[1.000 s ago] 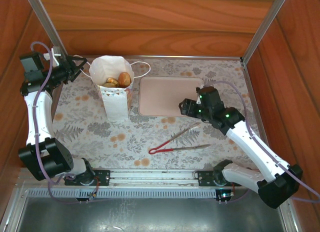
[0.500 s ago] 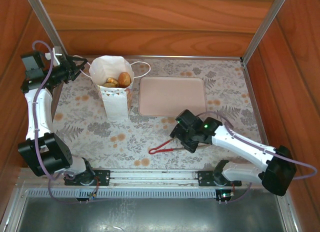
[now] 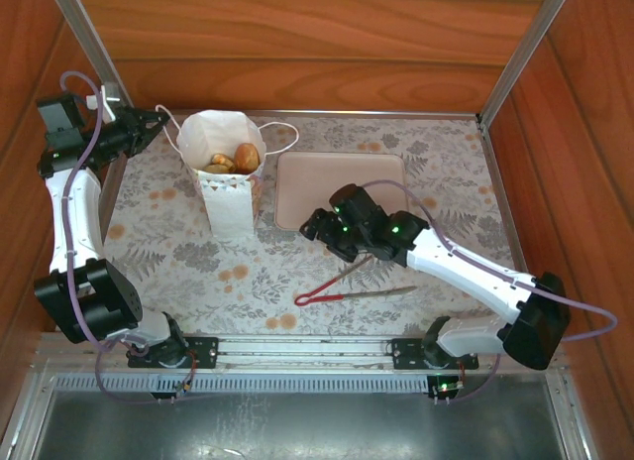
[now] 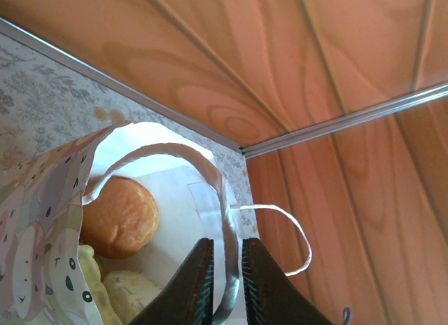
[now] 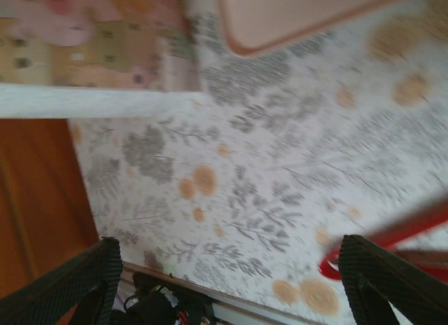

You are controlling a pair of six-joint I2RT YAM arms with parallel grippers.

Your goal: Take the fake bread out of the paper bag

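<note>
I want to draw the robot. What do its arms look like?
The left arm and right arm have white links, chunky black joints and a thin purple cable each. Small green lights glow on the right one. The left gripper and right gripper have black fingers.

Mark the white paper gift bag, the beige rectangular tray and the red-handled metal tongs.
White paper gift bag (image 3: 227, 204): top external view, on its front wall.
Beige rectangular tray (image 3: 332, 182): top external view, on its bare floor.
Red-handled metal tongs (image 3: 321, 297): top external view, on the red handle.
</note>
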